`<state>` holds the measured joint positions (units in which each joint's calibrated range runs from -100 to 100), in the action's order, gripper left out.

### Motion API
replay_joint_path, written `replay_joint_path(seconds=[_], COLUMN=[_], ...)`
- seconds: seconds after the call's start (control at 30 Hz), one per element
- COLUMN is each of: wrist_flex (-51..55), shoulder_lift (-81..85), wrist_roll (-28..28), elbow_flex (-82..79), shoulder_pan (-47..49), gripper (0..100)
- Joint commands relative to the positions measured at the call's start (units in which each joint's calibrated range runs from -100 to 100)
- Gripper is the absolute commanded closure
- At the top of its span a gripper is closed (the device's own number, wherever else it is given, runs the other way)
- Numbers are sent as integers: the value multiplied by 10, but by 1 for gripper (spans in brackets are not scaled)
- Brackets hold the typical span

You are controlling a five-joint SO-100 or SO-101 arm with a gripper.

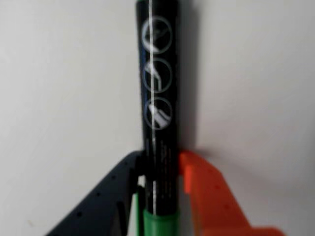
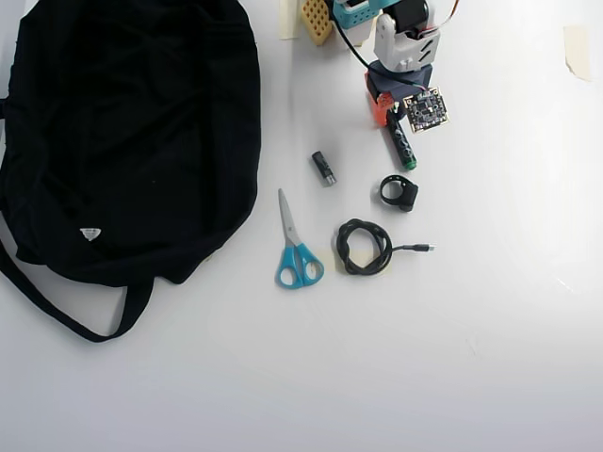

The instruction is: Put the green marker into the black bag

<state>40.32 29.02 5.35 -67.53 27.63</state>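
White tabletop is filling both views, bright and bare around the clutter. Nearest the wrist camera, the gripper (image 1: 160, 189) is pinching the marker (image 1: 160, 98) near its green end, dark finger (image 1: 106, 196) on one side and orange finger (image 1: 206, 196) on the other, both pressed to the barrel. The step in hand looks like the grasp itself, the marker apparently lying on the table. Next comes lifting it and carrying it well across, past the small cylinder (image 2: 323, 168) and the scissors (image 2: 295, 247), to the bag (image 2: 132, 132) lying far left in the overhead view, where finding an opening may be awkward.
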Motion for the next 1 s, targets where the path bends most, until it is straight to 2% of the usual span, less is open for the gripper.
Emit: replay_joint_path(seconds=[0.0, 0.3, 0.97], wrist_flex=[-4, 3, 4], shoulder_lift=[11, 11, 12], wrist_roll=[-3, -3, 1], elbow_flex=[41, 82, 196], shoulder_pan=[3, -6, -124], gripper=[98, 98, 98])
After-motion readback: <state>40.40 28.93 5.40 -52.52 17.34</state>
